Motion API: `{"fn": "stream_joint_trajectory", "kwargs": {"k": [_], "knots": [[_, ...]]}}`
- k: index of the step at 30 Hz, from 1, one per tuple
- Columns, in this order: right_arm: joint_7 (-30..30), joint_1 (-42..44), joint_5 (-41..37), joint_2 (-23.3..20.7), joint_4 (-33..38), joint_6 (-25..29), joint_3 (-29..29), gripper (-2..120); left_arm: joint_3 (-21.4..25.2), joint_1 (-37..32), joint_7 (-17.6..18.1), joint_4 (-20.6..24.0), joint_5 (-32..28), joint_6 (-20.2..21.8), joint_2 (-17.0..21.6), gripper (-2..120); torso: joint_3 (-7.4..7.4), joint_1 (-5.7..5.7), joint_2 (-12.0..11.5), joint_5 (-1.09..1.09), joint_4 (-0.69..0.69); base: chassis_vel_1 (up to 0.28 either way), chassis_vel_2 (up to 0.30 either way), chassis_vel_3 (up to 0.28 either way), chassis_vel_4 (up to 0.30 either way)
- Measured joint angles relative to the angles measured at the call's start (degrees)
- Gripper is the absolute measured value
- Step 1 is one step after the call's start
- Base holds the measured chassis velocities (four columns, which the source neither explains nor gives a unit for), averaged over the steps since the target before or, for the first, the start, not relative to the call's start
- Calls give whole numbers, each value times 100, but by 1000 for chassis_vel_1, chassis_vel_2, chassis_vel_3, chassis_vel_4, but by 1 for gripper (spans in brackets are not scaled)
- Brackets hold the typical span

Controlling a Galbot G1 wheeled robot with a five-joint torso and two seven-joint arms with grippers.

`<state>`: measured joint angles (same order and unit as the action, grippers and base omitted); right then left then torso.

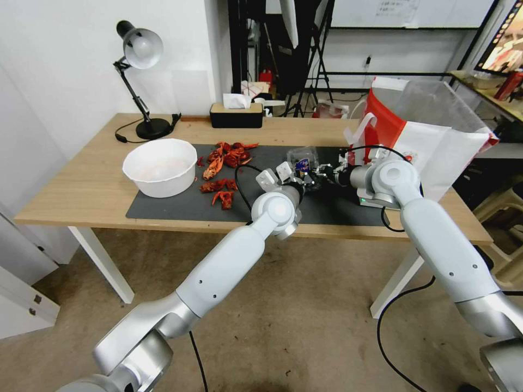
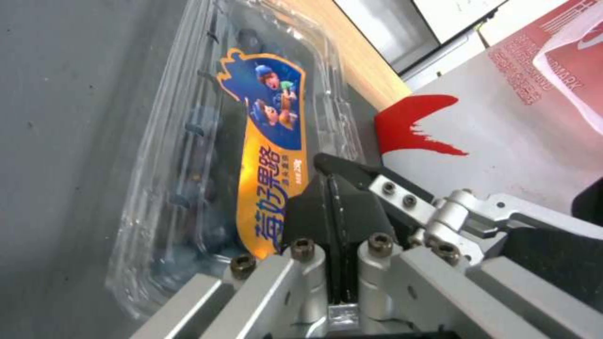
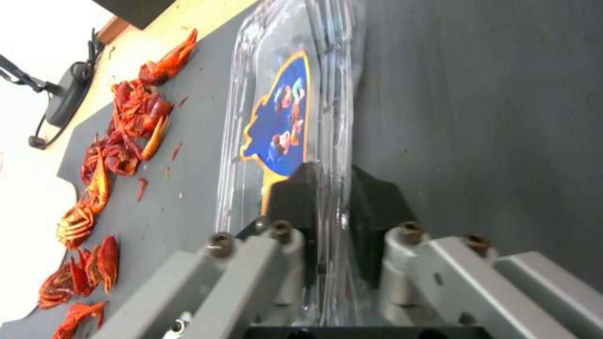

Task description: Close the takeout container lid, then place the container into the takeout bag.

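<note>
Takeout container (image 1: 301, 161) on dark mat (image 1: 163, 204), lid (image 2: 270, 141) down, takeout bag (image 1: 436, 141) at its 3 o'clock; right gripper (image 3: 327, 207) clamped on container's edge; left gripper (image 2: 333, 207) fingers pressed together beside lid.

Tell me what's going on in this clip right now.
Both arms are working on the takeout container on the dark mat. The right gripper is clamped on the clear plastic edge. The left gripper, fingers shut together, sits against the lid over its label. The takeout bag stands open beside them. Crayfish shells and a white bowl lie to the left.
</note>
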<state>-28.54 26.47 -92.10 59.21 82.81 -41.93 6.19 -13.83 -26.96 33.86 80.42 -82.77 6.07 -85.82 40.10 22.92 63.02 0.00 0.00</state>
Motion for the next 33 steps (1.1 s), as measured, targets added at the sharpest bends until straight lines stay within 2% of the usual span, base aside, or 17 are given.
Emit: {"fn": "stream_joint_trajectory", "kwargs": {"k": [1,3,17,33], "knots": [[0,0,0,0,0,0,0,8,0,0,0,0,0,0,0,0,0,0,0,0,0,0,0,0,0],[-4,0,6,-7,-6,1,5,0,-8,0,-7,-12,9,0,-9,0,0,0,0,0,0,0,0,0,0],[-13,40,26,-15,7,5,69,0,0,-40,-24,113,25,-4,118,0,0,0,0,0,0,0,0,0,0],[-28,127,-36,-60,74,7,214,0,248,-382,18,850,94,-10,681,0,0,0,0,-1,-1,0,0,0,0]]}}
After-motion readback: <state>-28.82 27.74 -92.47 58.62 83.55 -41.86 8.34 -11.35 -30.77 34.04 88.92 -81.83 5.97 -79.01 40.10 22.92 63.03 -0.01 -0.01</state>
